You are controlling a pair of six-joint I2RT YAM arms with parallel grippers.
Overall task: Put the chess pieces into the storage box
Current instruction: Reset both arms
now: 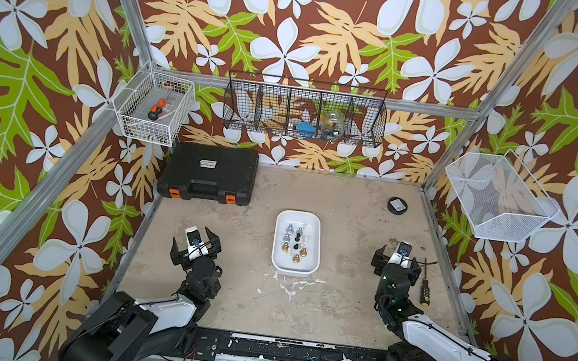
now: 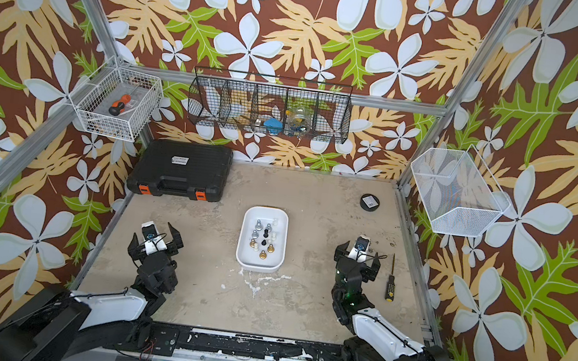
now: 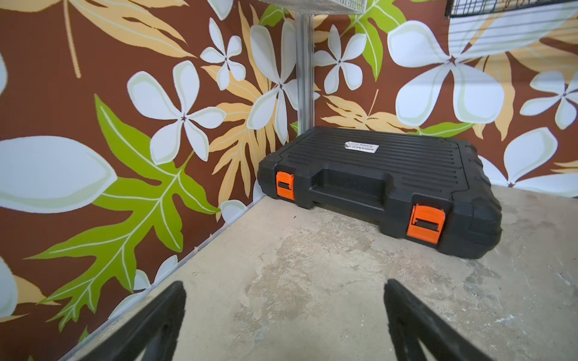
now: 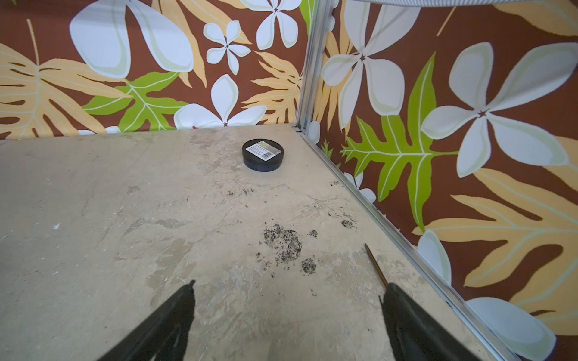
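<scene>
The storage box (image 1: 278, 242) (image 2: 243, 237) is a white rounded tub at the middle of the table. Inside it stand several chess pieces (image 1: 298, 236) (image 2: 266, 232) in silver, black, cream and gold. I see no piece on the table outside it. My left gripper (image 1: 192, 236) (image 2: 152, 233) hovers to the left of the box, open and empty. In the left wrist view the left gripper (image 3: 284, 283) has only bare table between its fingers. My right gripper (image 1: 398, 255) (image 2: 357, 252) (image 4: 290, 284) is to the right of the box, also open and empty.
A black case with orange latches (image 1: 209, 173) (image 3: 375, 187) lies at the back left. A round black tin (image 1: 397, 205) (image 4: 263, 154) sits at the back right. A yellow-handled screwdriver (image 1: 424, 290) lies just right of the right gripper. Wire baskets (image 1: 155, 112) (image 1: 303, 112) (image 1: 498, 199) hang on the walls.
</scene>
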